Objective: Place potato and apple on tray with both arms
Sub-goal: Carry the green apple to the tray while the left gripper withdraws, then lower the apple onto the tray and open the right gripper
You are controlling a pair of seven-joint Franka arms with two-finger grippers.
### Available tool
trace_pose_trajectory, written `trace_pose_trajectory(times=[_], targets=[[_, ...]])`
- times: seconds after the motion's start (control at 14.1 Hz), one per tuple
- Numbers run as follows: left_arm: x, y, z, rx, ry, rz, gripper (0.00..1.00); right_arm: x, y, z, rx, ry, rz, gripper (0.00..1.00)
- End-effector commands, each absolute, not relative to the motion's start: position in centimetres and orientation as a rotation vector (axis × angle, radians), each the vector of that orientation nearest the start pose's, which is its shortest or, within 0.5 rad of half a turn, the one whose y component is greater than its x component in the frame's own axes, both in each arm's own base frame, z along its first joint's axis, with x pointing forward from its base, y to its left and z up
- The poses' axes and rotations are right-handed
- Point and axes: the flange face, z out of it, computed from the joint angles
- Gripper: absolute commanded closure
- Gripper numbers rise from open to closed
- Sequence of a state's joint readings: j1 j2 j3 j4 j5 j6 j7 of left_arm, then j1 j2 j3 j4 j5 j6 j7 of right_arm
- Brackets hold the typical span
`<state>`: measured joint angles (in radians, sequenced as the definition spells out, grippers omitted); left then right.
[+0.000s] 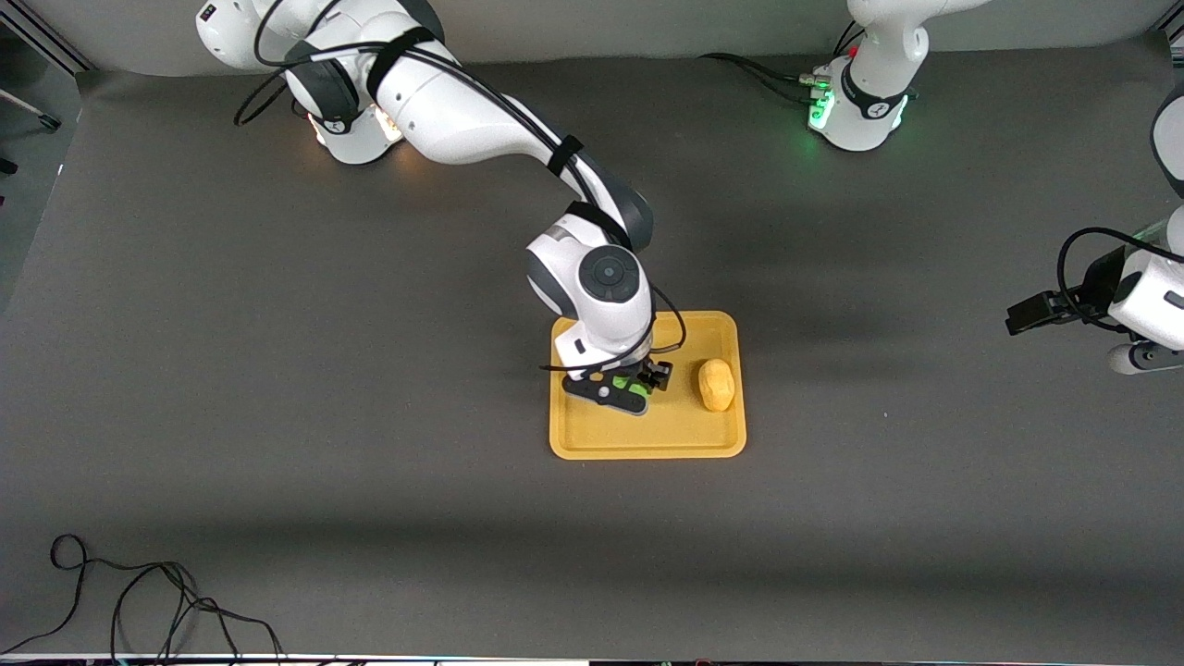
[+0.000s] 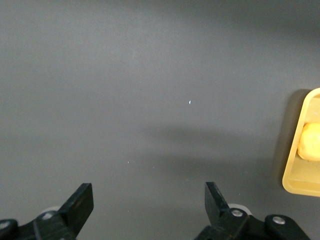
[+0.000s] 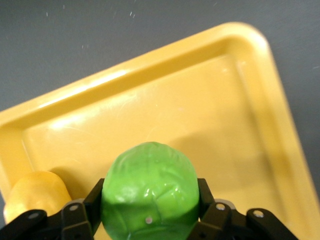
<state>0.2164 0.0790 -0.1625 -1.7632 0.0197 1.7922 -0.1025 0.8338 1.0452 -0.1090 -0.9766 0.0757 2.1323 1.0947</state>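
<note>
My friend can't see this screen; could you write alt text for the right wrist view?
The right end effector is shut on a green apple over a yellow tray. A potato lies in the tray beside it, on a grey table.

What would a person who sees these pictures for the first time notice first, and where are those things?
The eye goes first to the yellow tray in the middle of the dark table, where the right gripper holds the bright green apple just over the tray's floor. The potato already lies on the tray, toward the left arm's end. The left gripper waits open over bare table, apart from the tray.
</note>
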Motion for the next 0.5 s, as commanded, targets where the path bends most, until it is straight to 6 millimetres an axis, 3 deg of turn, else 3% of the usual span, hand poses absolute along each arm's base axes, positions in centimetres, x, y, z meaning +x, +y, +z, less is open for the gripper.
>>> trace_pose_trajectory(times=[0.0,0.21,0.43], targets=[[57.2,4.6,52.3,-3.133,-0.253,0.115,0.01,56.9,56.6,21.5,-3.005,0.54,-0.204,0.62],[56.1,4.5,53.3,-3.121,-0.25,0.173,0.01,56.7,56.6,20.6,-3.027,0.519,-0.218,0.57],[56.5,4.7,53.1,-3.127,-0.247,0.152,0.02,56.6,56.3,19.9,-3.052,0.507,-0.229,0.54]])
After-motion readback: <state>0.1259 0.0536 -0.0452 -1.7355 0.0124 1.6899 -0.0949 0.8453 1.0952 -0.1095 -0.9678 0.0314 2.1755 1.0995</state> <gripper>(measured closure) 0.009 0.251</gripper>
